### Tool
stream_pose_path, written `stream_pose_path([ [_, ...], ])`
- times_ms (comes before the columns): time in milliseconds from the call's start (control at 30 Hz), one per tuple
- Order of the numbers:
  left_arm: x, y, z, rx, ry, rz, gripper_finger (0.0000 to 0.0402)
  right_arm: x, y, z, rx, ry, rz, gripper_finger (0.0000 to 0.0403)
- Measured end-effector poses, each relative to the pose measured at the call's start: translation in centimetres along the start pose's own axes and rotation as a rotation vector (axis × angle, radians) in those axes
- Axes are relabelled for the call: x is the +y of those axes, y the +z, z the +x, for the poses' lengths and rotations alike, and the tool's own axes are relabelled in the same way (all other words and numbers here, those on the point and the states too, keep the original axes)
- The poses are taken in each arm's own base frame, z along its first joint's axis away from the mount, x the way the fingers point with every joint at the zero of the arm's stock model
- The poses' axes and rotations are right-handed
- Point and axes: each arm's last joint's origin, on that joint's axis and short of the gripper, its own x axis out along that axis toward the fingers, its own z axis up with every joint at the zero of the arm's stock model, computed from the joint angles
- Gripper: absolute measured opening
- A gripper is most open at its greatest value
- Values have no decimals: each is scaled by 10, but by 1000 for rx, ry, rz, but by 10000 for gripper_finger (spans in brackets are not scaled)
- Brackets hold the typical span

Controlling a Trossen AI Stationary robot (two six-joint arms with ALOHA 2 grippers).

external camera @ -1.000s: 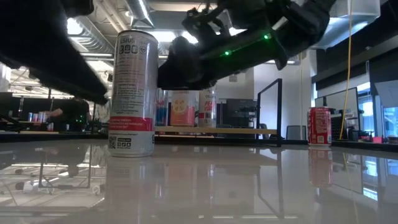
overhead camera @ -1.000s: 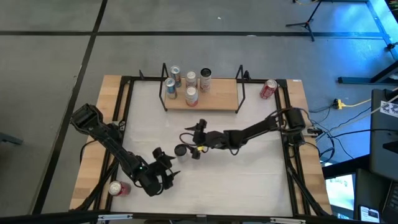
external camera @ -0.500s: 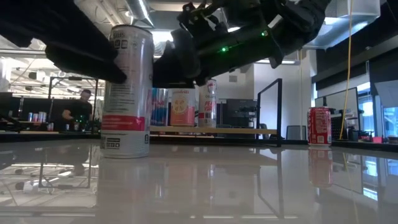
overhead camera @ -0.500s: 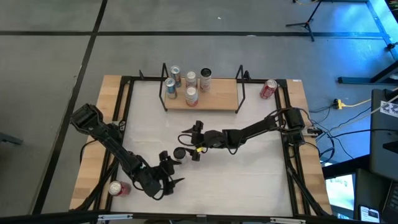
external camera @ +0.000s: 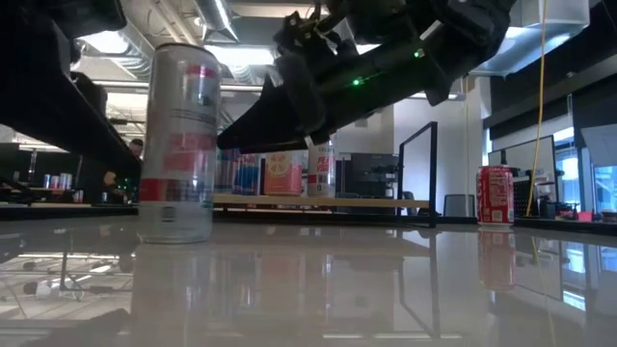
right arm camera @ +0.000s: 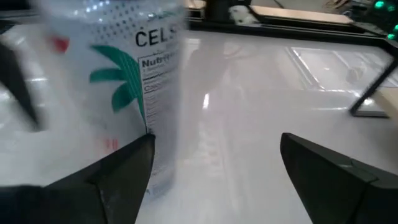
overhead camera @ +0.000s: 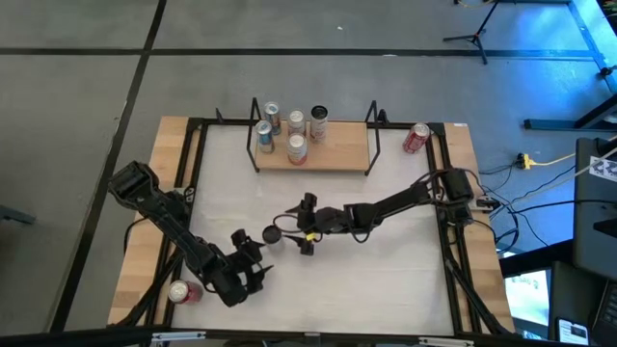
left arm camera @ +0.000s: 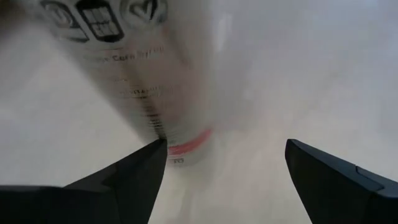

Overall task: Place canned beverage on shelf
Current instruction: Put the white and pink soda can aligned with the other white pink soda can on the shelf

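A tall silver can with red marks [overhead camera: 272,233] stands upright on its base on the pale tabletop; it also shows in the low view [external camera: 176,145]. My right gripper [overhead camera: 292,229] is open just to the can's right, and the can [right arm camera: 118,93] is by one of its fingers. My left gripper [overhead camera: 249,253] is open, near and left of the can, which shows past its fingers [left arm camera: 137,68]. I cannot tell whether the left gripper touches the can. The shelf [overhead camera: 337,154] stands at the far edge with several cans on it. My right gripper has one finger [right arm camera: 134,162] against the can's side wall [right arm camera: 142,121], about halfway up the can. The finger comes level from the table's right. The other finger stands free. The can stays upright on the table.
A red can [overhead camera: 416,138] stands right of the shelf, also seen in the low view [external camera: 496,196]. Another can [overhead camera: 180,291] lies near the table's near left corner. The shelf's black end loops [overhead camera: 372,135] stand upright.
The silver can has slid toward the table's left edge and has stayed upright. My right gripper has shifted slightly toward the near side. My left gripper came up close to the can and then drew back toward the near left.
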Motion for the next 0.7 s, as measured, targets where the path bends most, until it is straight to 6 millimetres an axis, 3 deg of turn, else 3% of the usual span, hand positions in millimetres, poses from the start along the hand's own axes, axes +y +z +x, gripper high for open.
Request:
stream_pose_path([
  [233, 5, 3, 3, -76, 79, -11, 318, 20, 4, -4, -19, 74, -18, 349],
  [400, 6, 2, 4, -17, 60, 11, 318, 21, 7, -8, 69, 74, -37, 349],
  [700, 7, -2, 3, -16, 60, 68, 318, 25, 46, -22, 20, 125, -7, 349],
])
